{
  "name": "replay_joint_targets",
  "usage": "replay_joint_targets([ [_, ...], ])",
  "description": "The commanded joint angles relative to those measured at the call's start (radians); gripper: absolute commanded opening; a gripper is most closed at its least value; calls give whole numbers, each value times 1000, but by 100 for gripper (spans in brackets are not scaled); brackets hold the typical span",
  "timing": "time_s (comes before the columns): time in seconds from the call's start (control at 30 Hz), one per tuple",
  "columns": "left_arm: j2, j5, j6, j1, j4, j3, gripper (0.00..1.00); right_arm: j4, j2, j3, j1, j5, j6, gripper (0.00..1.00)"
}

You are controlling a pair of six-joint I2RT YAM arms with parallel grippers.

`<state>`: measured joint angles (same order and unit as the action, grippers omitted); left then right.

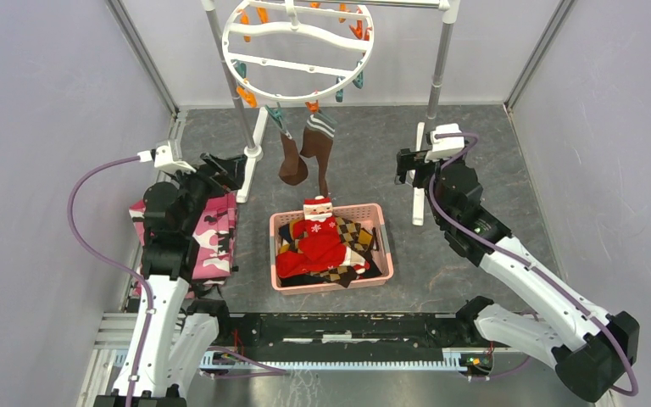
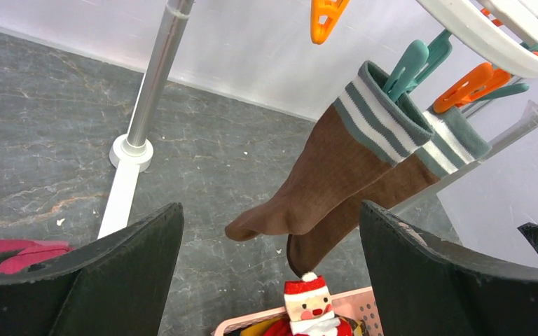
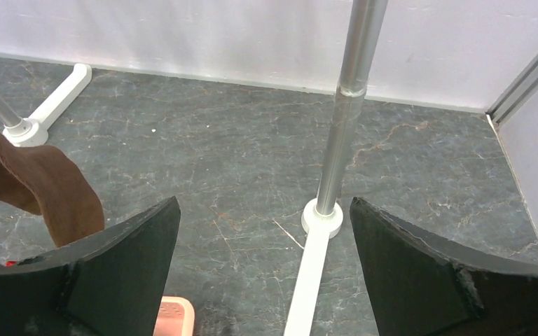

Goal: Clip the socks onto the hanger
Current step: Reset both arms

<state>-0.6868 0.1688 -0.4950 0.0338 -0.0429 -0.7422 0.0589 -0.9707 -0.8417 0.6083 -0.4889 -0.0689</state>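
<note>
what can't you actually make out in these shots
Top external: the top hook of the hanger, cut off by the upper edge.
Top external: what lies low in the basket, covered by the Santa sock.
Top external: much of the pink cloth, hidden under the left arm.
Right wrist: only a toe of the socks shows; the left edge cuts off the rest.

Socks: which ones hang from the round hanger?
The two brown socks with striped cuffs, clipped to the hanger; the Santa sock and argyle socks lie in the pink basket.
</note>
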Motion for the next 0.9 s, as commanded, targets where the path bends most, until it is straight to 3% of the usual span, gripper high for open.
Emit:
replay_joint_targets([
  [0.0,16,34,61,-6,-6,-19,100,-3,-39,-43,2,20,16,98],
  [0.87,12,89,76,-6,2,-5,100,81,12,21,2,61,50,98],
])
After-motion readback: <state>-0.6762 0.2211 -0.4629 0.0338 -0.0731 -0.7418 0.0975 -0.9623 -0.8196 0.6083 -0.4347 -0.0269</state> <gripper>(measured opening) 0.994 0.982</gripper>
